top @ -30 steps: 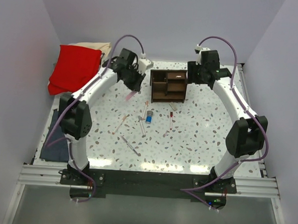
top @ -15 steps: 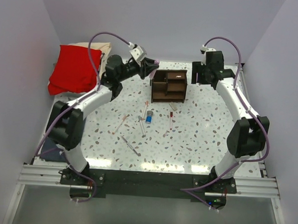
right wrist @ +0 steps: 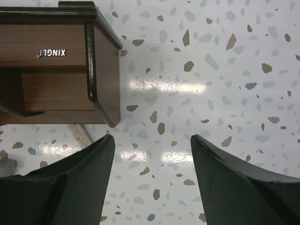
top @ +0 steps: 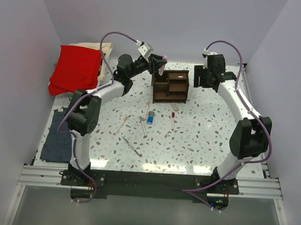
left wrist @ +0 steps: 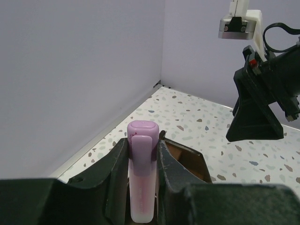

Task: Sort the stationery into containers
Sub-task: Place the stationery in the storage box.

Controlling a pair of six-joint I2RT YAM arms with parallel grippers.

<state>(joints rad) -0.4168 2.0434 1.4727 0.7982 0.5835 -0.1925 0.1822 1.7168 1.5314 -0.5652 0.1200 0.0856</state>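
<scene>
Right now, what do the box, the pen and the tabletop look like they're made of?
Box: dark brown wood or wood veneer, satin; grain lines show.
Pen: smooth lilac-pink plastic, seemingly, with a moulded cap clip.
Tabletop: glossy white speckled surface, terrazzo-look, perhaps laminate; it mirrors the lights.

Left hand [top: 159, 64] raised at the far left corner of the dark wooden organizer [top: 170, 86], pink pen [top: 164, 58] in its grip. Right hand [top: 197, 78] poised just right of the organizer, apart from it. Loose on the speckled desk [top: 210, 131] in front of the organizer: a blue-and-white cylinder [top: 150, 118], a small reddish piece [top: 175, 107] and several thin pens [top: 131, 146], scattered near one another. Far left, a red cloth [top: 74, 68] heaped on a cream one [top: 106, 48]; nearer, at the desk's left edge, a folded blue-grey cloth [top: 57, 138].
</scene>
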